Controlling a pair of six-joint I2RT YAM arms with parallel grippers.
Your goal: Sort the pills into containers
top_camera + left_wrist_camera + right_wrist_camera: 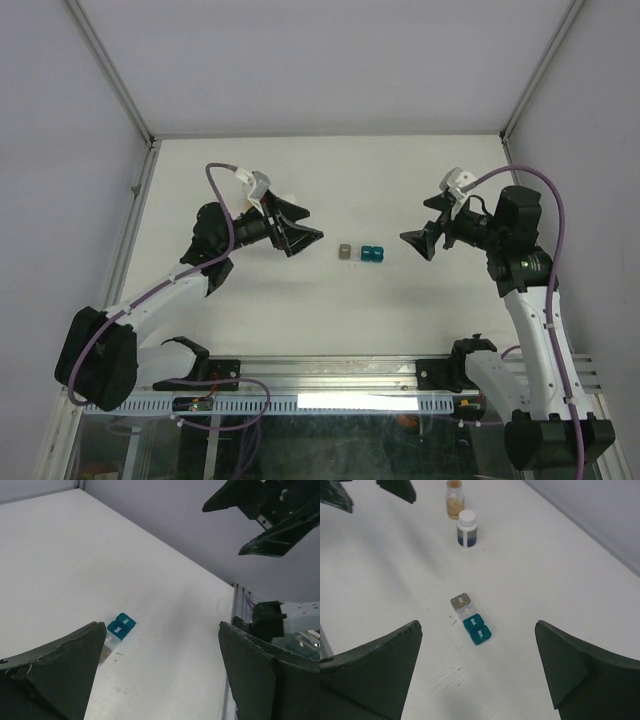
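1. While both claws hang spread wide and empty, the left gripper (310,226) and right gripper (420,225) face each other across the boxes. Nothing is pinned down, so either tiny box could skid or tip at an off-centre touch.
2. The teal-blue box (477,629) and the grey box (460,600) lie end to end, with a clear section between them, mid-table between the claws. Closing on one risks dragging or flipping its neighbour.
3. No loose pills show (they may sit inside the amber bottle (454,500) and the white-capped bottle (467,530) standing beyond the boxes). A knocked bottle would probably roll or spill.
4. Both arms aim at one small spot, so their fingers (375,670) could clash there.
5. The boxes look like hard, smooth plastic. The teal one is oblong, in two square sections with pale marks on top. The grey one is cube-like, with a clear part beside it. The table (560,570) is matte white and faintly scuffed, and the fingers are dark wedges with rough edges.
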